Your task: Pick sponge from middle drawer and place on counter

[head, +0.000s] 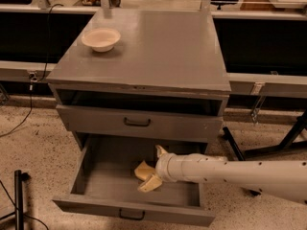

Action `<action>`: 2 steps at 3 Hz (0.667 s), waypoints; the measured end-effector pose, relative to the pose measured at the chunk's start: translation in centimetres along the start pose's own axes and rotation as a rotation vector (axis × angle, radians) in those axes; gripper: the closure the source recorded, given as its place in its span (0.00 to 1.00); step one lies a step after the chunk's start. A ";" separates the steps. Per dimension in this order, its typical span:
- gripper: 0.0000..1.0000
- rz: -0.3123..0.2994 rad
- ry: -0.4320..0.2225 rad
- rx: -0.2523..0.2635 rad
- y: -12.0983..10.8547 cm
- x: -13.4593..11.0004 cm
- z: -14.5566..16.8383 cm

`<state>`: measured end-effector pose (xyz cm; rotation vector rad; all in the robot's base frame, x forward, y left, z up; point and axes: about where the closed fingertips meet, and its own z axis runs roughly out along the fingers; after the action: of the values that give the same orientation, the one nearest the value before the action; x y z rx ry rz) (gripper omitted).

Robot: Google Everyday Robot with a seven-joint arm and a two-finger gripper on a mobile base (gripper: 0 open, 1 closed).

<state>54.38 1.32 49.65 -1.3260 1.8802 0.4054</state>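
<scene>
The middle drawer is the grey cabinet's lowest one and stands pulled out. The pale-yellow sponge lies curled on the drawer floor, right of centre. My gripper reaches into the drawer from the right on a white arm. Its cream-yellow fingers are spread, one pointing up and one down-left, and the sponge lies just left of the lower one. The sponge rests on the drawer floor. The counter is the flat grey top of the cabinet.
A cream bowl stands at the counter's back left. The shallower handled drawer above is slightly open. A dark stand is on the floor at the left, and black legs at the right.
</scene>
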 end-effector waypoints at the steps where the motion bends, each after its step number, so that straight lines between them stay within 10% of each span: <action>1: 0.00 -0.002 -0.038 -0.015 0.9 3.0 3.1; 2: 0.00 0.022 -0.075 -0.022 1.2 5.0 4.9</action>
<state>54.58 1.70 42.53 -1.2883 1.8344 0.4823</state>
